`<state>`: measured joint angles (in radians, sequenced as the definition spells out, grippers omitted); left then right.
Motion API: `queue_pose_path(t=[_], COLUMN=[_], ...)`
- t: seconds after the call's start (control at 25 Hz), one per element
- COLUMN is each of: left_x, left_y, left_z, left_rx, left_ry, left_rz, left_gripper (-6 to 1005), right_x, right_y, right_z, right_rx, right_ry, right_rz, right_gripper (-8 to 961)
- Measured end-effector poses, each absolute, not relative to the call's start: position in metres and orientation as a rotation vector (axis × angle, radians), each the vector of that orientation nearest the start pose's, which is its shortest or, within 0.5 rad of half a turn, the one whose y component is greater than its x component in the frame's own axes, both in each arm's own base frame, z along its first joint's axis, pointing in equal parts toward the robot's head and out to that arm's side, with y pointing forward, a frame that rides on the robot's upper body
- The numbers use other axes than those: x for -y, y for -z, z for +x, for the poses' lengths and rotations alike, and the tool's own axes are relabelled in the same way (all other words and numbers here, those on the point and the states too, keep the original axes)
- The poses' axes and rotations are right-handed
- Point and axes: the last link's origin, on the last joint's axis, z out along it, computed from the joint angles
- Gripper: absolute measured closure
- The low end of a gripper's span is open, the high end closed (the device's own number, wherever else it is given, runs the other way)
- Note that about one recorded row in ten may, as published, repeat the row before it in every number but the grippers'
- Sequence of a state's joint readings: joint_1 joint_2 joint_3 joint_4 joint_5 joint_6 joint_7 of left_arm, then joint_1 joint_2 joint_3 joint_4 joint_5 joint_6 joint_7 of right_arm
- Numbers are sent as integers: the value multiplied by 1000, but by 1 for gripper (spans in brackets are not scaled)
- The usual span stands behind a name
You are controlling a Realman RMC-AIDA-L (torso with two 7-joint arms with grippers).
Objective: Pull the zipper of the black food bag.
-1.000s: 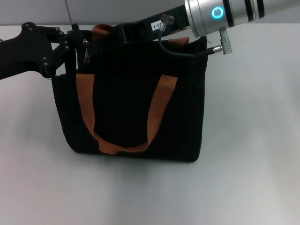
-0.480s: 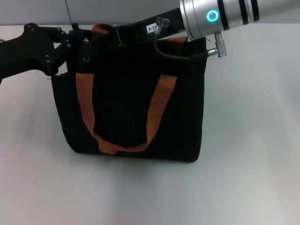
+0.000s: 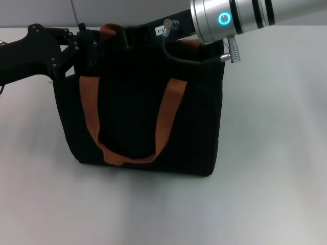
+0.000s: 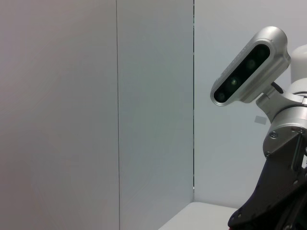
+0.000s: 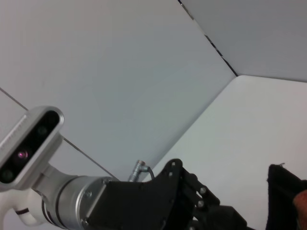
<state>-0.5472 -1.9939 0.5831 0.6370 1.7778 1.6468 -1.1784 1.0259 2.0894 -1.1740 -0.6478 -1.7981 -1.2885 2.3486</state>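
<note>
Both grippers are working at the bag's top edge; left gripper, right gripper. The left is shut on the fabric, the right part open; can't tell zipper progress.

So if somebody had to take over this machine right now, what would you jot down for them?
Left gripper: at the top left corner of the black food bag, against the fabric; its jaws are shut on it.
Right gripper: reaching in from the right across the bag's top edge; its jaws are part open.
The bag stands upright on the white table, one orange-brown strap hanging down its front.
The zipper is not visible, so how far it has been pulled cannot be judged.
Left to do: check the zip line from above before pulling.
</note>
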Motion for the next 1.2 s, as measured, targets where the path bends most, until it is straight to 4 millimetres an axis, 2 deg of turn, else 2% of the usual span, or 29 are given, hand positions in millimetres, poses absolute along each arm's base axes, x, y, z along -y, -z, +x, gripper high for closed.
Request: queue_pose_path(t=[0.96, 1.2], left_x=[-351, -351], left_y=[-63, -62], left_z=[-252, -251], left_rx=[276, 277], left_ry=[925, 931], left_rz=[-2491, -2493], left_gripper=[960, 960], right_x=[-409, -407], right_y=[62, 68], right_z=[55, 55], right_rx=[-1297, -1273], right_ry=[-644, -600], right_rz=[-2864, -2875], right_gripper=[665, 677])
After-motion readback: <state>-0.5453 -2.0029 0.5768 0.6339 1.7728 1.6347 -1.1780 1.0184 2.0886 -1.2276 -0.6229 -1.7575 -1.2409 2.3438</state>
